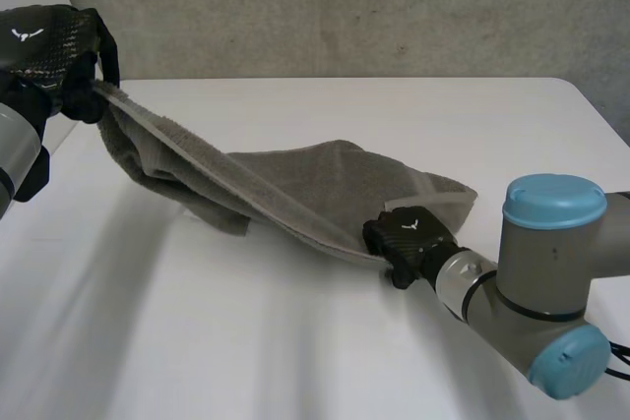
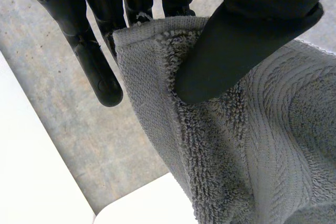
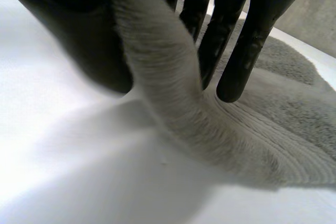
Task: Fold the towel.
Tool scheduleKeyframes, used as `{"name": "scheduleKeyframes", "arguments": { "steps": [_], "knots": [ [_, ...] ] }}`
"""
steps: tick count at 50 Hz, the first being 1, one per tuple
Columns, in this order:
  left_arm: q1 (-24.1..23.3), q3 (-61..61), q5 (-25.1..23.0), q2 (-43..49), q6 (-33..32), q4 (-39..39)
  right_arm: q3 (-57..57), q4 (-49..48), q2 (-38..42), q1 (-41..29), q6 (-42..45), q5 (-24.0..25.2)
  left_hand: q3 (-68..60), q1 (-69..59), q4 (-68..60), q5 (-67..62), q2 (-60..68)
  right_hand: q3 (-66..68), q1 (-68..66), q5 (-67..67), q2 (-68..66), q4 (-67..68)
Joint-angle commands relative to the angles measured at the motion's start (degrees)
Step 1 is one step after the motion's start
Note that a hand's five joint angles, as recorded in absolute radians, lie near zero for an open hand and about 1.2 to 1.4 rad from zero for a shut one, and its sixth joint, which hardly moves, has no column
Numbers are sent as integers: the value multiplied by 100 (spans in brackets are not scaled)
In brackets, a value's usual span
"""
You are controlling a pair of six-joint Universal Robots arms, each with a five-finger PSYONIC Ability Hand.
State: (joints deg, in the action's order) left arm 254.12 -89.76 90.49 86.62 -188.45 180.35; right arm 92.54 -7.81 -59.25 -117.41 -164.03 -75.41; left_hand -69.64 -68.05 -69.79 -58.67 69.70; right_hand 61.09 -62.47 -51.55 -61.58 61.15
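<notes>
Left hand (image 1: 54, 41): raised by the tabletop's (image 1: 246, 341) left edge, I see thumb and fingers pinching a towel (image 1: 295, 189) corner.
Right hand (image 1: 409, 236): low, pinching that edge's other end.
Towel: edge taut between hands, rest lying mid-tabletop.
Room: wide white tabletop nearer me.

1. The left hand (image 1: 49, 46) is held raised at the far left, its thumb pressing a corner of the towel (image 1: 295, 189) against its fingers (image 2: 100, 72).
2. The right hand (image 1: 409, 231) sits low and pinches the towel's edge between its thumb and straight fingers (image 3: 239, 56).
</notes>
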Motion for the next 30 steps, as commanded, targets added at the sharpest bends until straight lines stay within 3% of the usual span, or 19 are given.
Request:
{"name": "scheduleKeyframes", "arguments": {
  "steps": [1, 7, 12, 14, 22, 30],
  "knots": [
    [163, -190, -40, 39, 221, 26, -403, 69, 28, 7, 11, -307, -1036, -1195, -1021, -1133, 1030, 1891, -1753, -1845, -1842, 1885],
    [348, -594, -49, 127, 186, 79, -368, 280, -755, 42, 284, -431, -1036, -1195, -1021, -1133, 1030, 1891, -1753, -1845, -1842, 1885],
    [313, -945, -93, 451, 142, 79, -421, 1167, -1352, -10, 1233, -431, -1036, -1195, -1021, -1133, 1030, 1891, -1753, -1845, -1842, 1885],
    [270, -1051, -163, 566, 72, 79, -526, 1937, -1571, -10, 1977, -465, -1036, -1195, -1021, -1133, 1030, 1891, -1753, -1845, -1842, 1885],
    [208, -1342, -366, 1191, -842, 105, -938, 3512, -1310, 16, 3077, -843, -1036, -1195, -1021, -1133, 1030, 1891, -1753, -1845, -1842, 1885],
    [14, -648, -330, 2175, -1370, 404, -2315, 3401, -370, -19, 3229, -1099, -1036, -1195, -1021, -1133, 1030, 1891, -1753, -1845, -1842, 1885]
  ]
}}
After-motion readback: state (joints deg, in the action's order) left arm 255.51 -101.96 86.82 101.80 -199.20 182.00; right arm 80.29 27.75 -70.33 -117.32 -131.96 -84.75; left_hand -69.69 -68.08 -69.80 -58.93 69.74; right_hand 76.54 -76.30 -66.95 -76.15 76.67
